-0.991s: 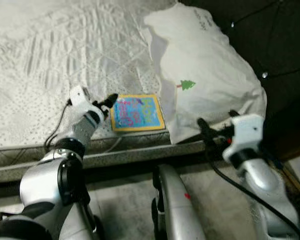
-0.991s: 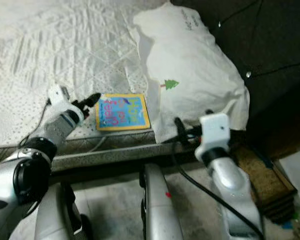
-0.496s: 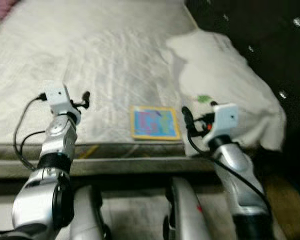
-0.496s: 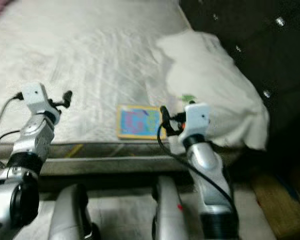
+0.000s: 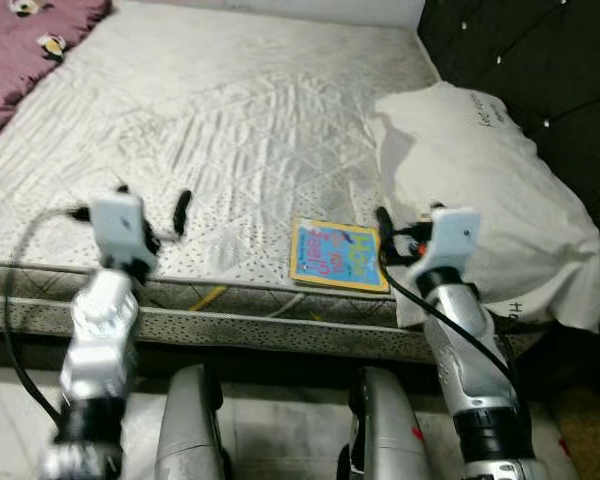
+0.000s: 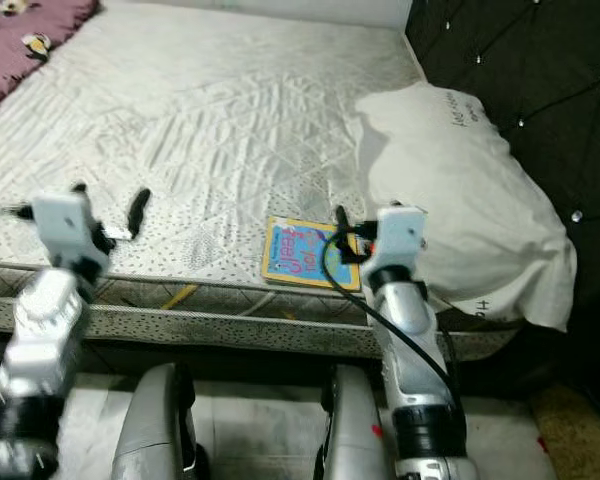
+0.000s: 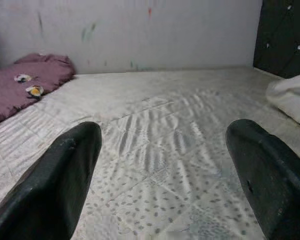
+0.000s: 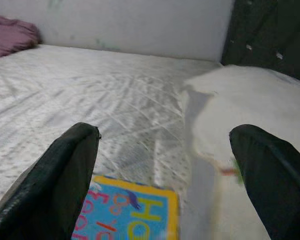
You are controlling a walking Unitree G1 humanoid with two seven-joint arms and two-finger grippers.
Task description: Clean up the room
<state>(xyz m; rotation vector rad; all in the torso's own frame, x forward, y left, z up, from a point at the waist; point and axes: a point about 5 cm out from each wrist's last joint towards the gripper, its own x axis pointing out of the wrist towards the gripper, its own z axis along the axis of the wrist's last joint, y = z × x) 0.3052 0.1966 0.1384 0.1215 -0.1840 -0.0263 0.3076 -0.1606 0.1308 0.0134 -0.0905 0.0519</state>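
I see a bare quilted mattress point(image 5: 230, 110) spread before me, its near edge running across the head views. At the far left corner lies a maroon blanket point(image 5: 30, 45) with small white and yellow figures on it.

My left gripper point(image 5: 150, 205) hangs over the near left part of the mattress, close to the edge, with nothing between its fingers. In its wrist view the two black fingers point(image 7: 60, 185) stand wide apart, with patterned mattress cover in the gap.

Right of centre, a picture book point(image 5: 338, 255) with a yellow border and blue cover lies flat on the mattress, close to its near edge. Its right side sits just beside a white pillow point(image 5: 480, 190); I cannot tell whether they touch.

My right gripper point(image 5: 390, 235) hovers over the book's right edge, between book and pillow. In its wrist view the fingers point(image 8: 65, 185) are spread wide and empty, with the book low in the gap.

The pillow lies against a dark tufted headboard point(image 5: 540, 70) on the right.
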